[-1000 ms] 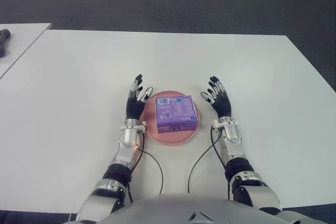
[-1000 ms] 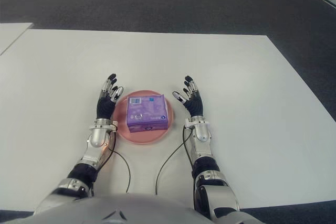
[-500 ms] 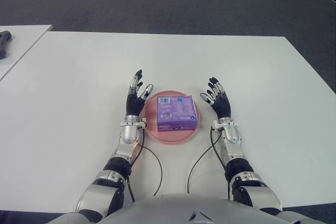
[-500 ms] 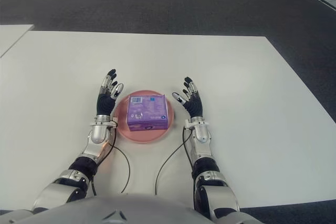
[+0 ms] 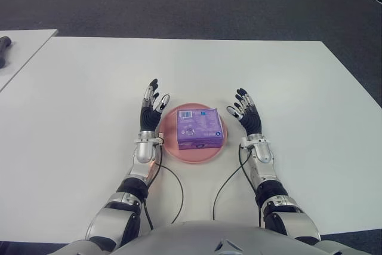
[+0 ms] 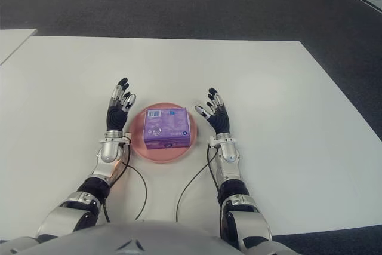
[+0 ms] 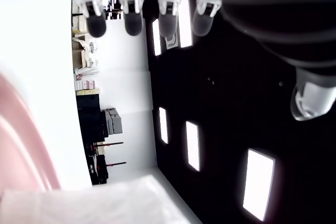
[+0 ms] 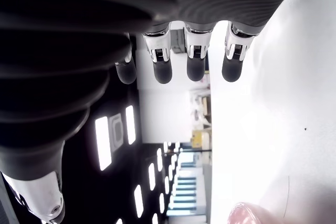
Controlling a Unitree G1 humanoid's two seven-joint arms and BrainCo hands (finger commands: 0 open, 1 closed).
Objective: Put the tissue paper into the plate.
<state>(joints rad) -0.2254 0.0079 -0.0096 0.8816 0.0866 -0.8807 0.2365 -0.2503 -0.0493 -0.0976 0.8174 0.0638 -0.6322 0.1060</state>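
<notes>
Left eye view, change: the left hand [image 5: 149, 109] stands farther out from the pink plate [image 5: 170, 143] than a second ago, fingertips reaching farther up the white table [image 5: 83, 88]; the right hand [image 5: 247, 116] shows almost no shift.
Left eye view, tissue pack: the purple tissue paper [image 5: 199, 128] lies flat in the plate, midway between the two hands and touching neither; its long axis runs from hand to hand, the barcode corner toward the left hand's fingertips.
Left eye view, hands: both are upright with palms facing the pack, fingers spread and nothing in their grasp.
Right eye view: the same scene; a black cable [image 6: 138, 190] trails from the left wrist back across the table.
Left wrist view: four straight fingers [image 7: 133, 18] and the thumb tip are extended and empty; a pink sliver of plate rim [image 7: 21, 145] shows beside the palm.
Right wrist view: fingers [image 8: 195, 59] extended and empty over the table, a bit of plate rim [image 8: 252, 214] at the frame's edge.
</notes>
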